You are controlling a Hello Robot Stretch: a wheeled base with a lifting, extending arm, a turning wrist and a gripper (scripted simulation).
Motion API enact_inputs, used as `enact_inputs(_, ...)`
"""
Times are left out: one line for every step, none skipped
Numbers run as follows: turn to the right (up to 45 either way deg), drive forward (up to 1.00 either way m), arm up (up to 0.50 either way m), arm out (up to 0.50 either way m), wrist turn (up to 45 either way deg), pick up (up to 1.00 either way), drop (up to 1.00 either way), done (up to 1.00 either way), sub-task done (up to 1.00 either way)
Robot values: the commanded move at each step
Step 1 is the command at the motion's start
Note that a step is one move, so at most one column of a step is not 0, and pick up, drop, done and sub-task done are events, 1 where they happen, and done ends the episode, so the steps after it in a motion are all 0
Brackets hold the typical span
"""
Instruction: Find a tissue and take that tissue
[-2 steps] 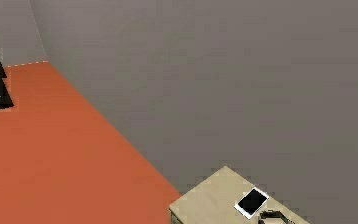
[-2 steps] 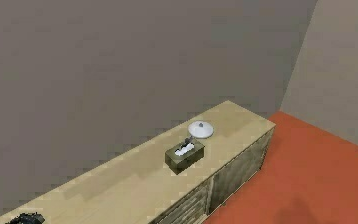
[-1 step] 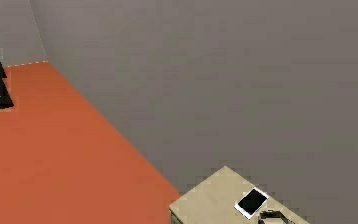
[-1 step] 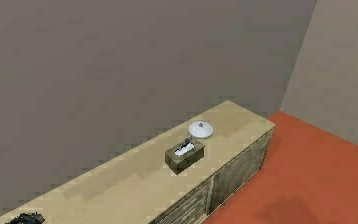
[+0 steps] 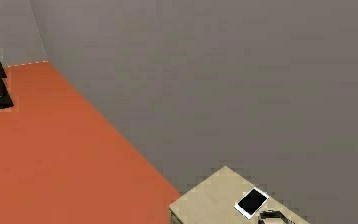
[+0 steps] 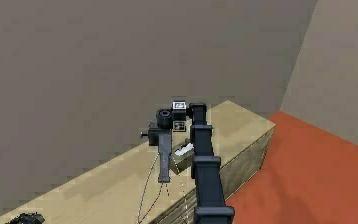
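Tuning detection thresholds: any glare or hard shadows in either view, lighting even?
Forward view: no glare or hard shadows; the grey wall is evenly lit, the table pale. Arm side view: no glare either; the left wall reads darker than the right wall, and the arm stands dark against the tabletop.

The worktop (image 6: 97, 185) under my arm (image 6: 209, 172) looks like pale wood, matt and evenly smooth on top, with faint plank lines on its side, while the arm itself is a black bar with a dull, plastic-like finish and my tool (image 6: 159, 150) has the same dark matt look. The floor (image 5: 57, 150) is a flat orange-red, smooth and without shine, and the wall (image 5: 237, 80) is plain grey and matt. A small flat thing (image 5: 251, 202) on the worktop has a smooth black face with a white rim.
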Motion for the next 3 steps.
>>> enact_inputs(0.0,0.00,0.00,0.00,45.0,0.00,0.00,0.00,0.00)
enact_inputs(0.0,0.00,0.00,0.00,45.0,0.00,0.00,0.00,0.00)
enact_inputs(0.0,0.00,0.00,0.00,45.0,0.00,0.00,0.00,0.00)
